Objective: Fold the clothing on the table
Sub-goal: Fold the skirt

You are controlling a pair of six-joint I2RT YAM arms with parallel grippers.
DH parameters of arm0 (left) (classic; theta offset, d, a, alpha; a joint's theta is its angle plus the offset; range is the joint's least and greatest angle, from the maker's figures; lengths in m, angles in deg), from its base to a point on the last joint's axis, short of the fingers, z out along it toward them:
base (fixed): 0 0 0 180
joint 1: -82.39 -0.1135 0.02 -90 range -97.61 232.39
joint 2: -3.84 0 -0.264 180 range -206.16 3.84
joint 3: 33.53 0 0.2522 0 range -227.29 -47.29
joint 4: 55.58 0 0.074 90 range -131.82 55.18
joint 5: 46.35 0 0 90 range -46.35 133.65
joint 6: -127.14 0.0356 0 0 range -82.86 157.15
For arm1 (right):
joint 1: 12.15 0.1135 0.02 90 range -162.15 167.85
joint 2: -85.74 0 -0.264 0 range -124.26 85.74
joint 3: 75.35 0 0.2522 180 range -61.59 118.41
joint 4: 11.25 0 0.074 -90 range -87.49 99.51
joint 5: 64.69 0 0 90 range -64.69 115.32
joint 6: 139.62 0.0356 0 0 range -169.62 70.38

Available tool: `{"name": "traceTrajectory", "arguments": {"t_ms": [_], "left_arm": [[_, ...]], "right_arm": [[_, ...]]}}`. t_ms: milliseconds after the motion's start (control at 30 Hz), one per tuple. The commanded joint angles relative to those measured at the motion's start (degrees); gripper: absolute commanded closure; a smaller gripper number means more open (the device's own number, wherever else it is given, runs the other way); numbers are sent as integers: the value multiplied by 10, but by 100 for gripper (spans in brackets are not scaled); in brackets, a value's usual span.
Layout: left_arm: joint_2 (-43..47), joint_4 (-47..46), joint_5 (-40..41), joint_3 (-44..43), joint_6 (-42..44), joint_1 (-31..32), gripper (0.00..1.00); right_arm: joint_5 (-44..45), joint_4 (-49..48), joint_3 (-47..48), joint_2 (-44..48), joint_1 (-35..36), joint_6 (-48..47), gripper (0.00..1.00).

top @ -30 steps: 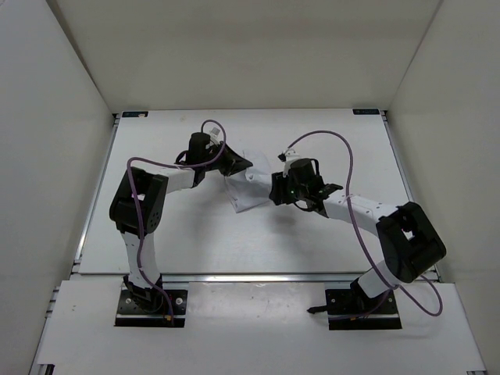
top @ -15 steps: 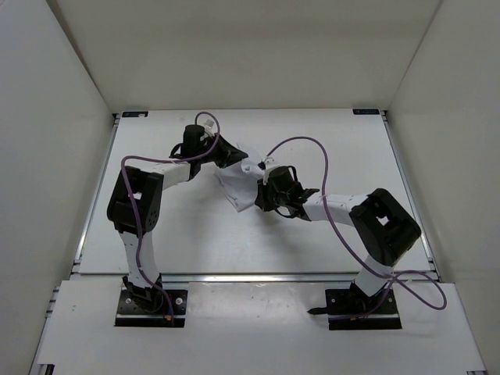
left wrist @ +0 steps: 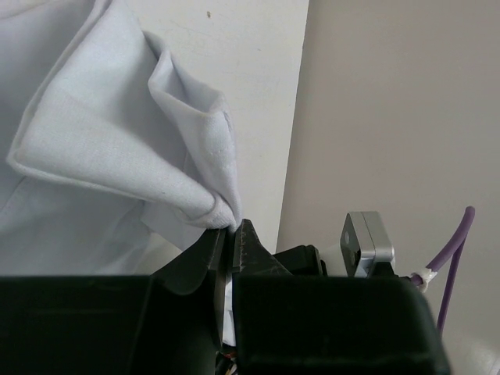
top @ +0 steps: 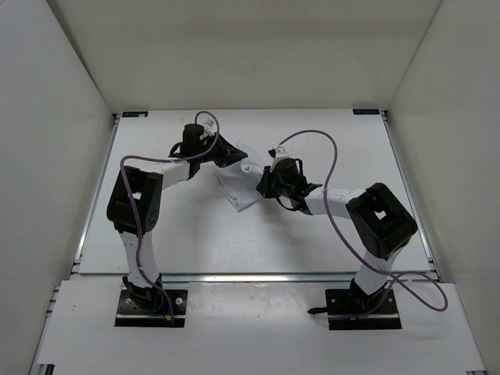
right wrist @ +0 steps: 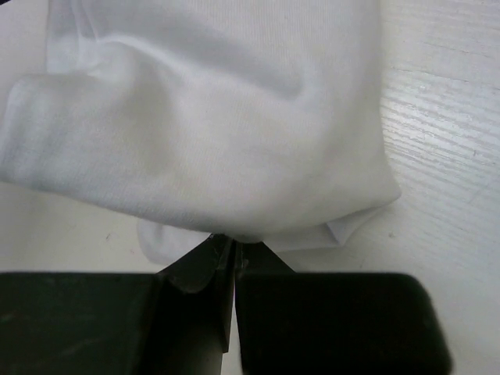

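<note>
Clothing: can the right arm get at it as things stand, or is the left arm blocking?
Probably yes: the right gripper sits at the right edge of the clothing, jaws shut on cloth, while the left gripper pinches the far-left fold, clear of it.

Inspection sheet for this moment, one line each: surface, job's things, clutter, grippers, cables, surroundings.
Surface: table, matte white, bare apart from the garment and the arms.
Job's things: clothing, white, bunched mid-table between the two grippers, not folded flat.
Clutter: nothing seen.
Grippers: left gripper shut on a raised fold of the clothing; right gripper shut, tips at the garment's edge, and whether it pinches any fabric cannot be told.
Cables: purple cables loop along both arms, arching above the table.
Surroundings: plain white walls on three sides.
</note>
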Motion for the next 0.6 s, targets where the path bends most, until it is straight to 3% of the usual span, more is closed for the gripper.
{"name": "traceTrajectory", "arguments": {"t_ms": [0,100,267,567], "left_arm": [[14,-13,-13,-3,0,-6,100],[16,-19,-15,-4,-8,-8,100],[28,13,-20,-20,9,-8,100],[71,31,-24,3,21,-15,100]], "right_arm": [[26,-40,14,4,5,2,100],[11,-4,64,-40,-1,2,100],[87,47,103,-70,-7,13,100],[78,87,117,-97,-48,69,100]]}}
